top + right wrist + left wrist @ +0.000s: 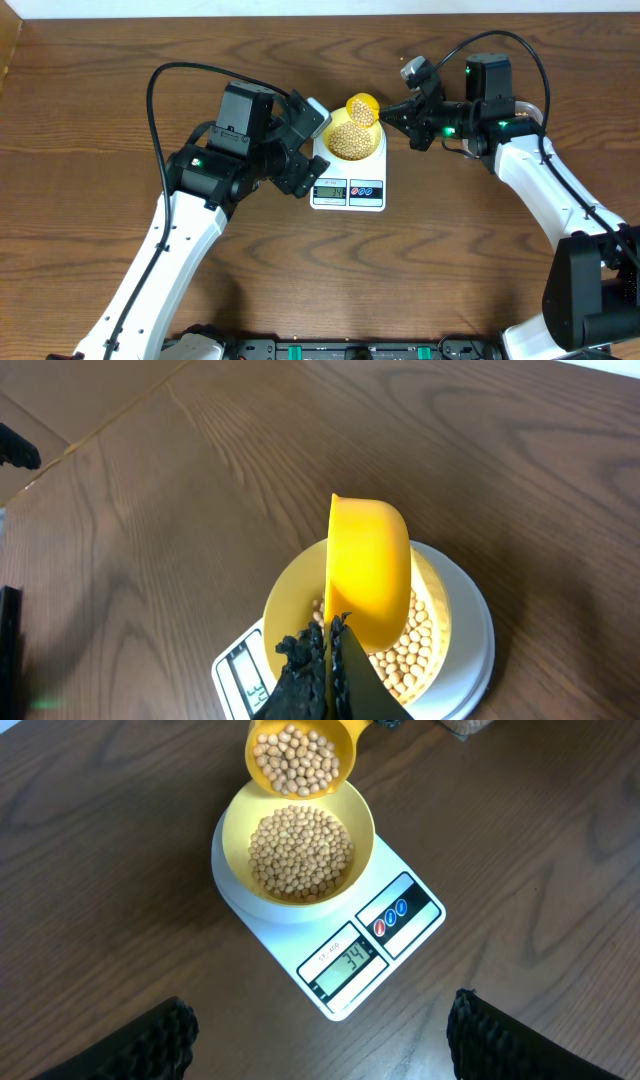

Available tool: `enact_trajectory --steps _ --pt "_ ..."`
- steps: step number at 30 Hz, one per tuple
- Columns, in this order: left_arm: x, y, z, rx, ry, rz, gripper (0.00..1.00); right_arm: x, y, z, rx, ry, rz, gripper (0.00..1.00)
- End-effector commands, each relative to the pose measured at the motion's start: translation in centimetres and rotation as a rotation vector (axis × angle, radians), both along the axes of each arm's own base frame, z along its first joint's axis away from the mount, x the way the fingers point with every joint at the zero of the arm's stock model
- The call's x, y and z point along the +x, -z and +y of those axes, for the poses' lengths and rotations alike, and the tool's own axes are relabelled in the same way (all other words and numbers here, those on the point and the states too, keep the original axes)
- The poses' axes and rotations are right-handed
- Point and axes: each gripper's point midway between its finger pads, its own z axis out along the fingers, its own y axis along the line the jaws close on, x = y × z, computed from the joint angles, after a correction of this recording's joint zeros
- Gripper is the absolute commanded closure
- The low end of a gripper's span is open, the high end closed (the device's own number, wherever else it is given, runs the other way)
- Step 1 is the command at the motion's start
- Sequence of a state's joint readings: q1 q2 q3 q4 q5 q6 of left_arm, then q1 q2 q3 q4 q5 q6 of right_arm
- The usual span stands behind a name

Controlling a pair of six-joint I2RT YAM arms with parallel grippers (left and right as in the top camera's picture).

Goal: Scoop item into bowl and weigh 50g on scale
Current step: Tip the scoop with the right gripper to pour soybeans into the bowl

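Observation:
The pale yellow bowl [297, 853] sits on the white scale [385, 945] and holds many tan beans [300, 852]. The scale's display [348, 960] reads 34. My right gripper [330, 635] is shut on the handle of a bright yellow scoop [367, 565], tilted over the bowl's far rim with beans in it [295, 758]. My left gripper [320, 1040] is open and empty, hovering near the scale's front corner. In the overhead view the bowl [354, 141], scale [349, 185], scoop [362, 107], left gripper [300, 150] and right gripper [392, 115] all show.
A clear tub [465, 725] with beans is only partly visible at the top edge of the left wrist view. Dark wooden table [100, 120] all around. The right arm [540, 180] reaches in from the right, the left arm [190, 220] from the lower left.

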State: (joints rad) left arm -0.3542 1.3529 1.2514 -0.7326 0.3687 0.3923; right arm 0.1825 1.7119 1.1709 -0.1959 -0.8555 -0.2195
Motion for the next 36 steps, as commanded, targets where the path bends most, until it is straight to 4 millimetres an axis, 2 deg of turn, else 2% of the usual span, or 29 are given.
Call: enact_trajectory --steps 1,36 --pt "-0.12 0.18 0.03 -0.011 -0.004 0.013 0.18 -0.21 0.39 0.43 -0.007 -0.027 -0.017 0.99" --pt "-0.12 0.18 0.03 -0.011 -0.004 0.013 0.18 0.04 0.64 0.19 -0.079 -0.080 -0.150 0.99"
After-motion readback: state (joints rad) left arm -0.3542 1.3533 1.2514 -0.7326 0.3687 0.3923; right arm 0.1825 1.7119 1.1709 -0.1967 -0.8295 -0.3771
